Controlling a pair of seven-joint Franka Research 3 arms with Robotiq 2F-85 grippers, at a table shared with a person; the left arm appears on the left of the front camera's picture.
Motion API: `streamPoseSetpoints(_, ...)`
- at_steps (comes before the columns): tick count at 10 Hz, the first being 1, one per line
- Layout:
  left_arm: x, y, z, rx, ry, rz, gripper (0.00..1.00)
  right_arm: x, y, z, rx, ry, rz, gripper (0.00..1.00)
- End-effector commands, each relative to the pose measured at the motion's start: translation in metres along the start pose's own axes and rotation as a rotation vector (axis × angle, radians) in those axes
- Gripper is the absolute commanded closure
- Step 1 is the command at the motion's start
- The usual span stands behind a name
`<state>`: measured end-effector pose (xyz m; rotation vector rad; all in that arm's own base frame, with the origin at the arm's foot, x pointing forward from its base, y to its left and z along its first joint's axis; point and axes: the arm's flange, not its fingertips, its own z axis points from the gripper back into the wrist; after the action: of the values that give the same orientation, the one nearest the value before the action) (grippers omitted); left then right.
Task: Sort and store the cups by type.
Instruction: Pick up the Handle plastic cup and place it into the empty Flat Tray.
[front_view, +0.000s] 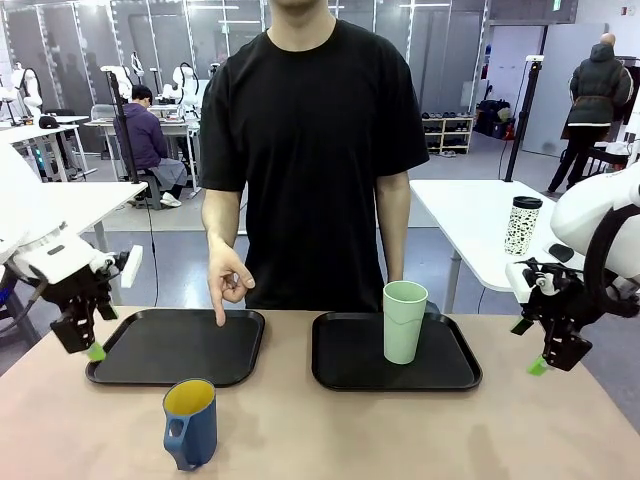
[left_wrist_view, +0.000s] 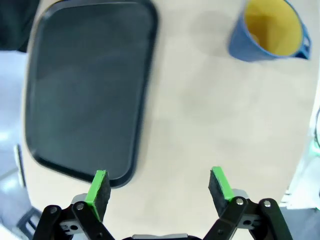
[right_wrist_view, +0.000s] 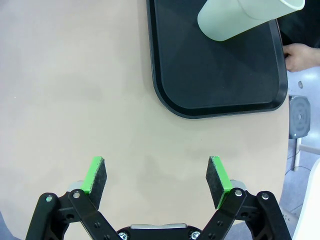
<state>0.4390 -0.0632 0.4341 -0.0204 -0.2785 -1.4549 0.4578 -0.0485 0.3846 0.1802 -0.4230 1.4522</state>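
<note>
- Jaws wide and empty, the left pincer (left_wrist_view: 160, 182) hangs over the counter (left_wrist_view: 200, 125) by the left tray (left_wrist_view: 85, 90).
- Equally wide and empty, the right pincer (right_wrist_view: 157, 172) hangs near the right tray (right_wrist_view: 215, 75).
- The mug (front_view: 190, 422) stands on the counter before the left tray.
- The tumbler (front_view: 404, 320) stands upright on the right tray.
- A person's hand (front_view: 228, 283) points at the left tray.

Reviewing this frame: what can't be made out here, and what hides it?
- Inside of the mint tumbler: the front view shows only its wall and rim, and the right wrist view's top edge cuts off its rim.
- Blue mug: the left wrist view's top edge cuts off part of its rim.
- The person's other hand: behind the tumbler in the front view, and cut by the right edge beyond the tray in the right wrist view.
</note>
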Motion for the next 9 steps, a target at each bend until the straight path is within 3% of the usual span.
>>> streamPoseSetpoints(1,-0.011,-0.006,-0.002,0.0,0.021,-0.014,0.0,0.0,0.001,0.0,-0.001,0.007,0.007,0.0)
streamPoseSetpoints(8,-0.001,-0.002,0.0,-0.004,0.012,-0.014,0.0,0.0,0.001,0.0,-0.001,0.007,0.007,0.0)
streamPoseSetpoints(9,-0.002,-0.009,-0.009,-0.019,-0.081,-0.042,0.0,0.0,0.001,0.0,-0.001,0.007,0.007,0.0)
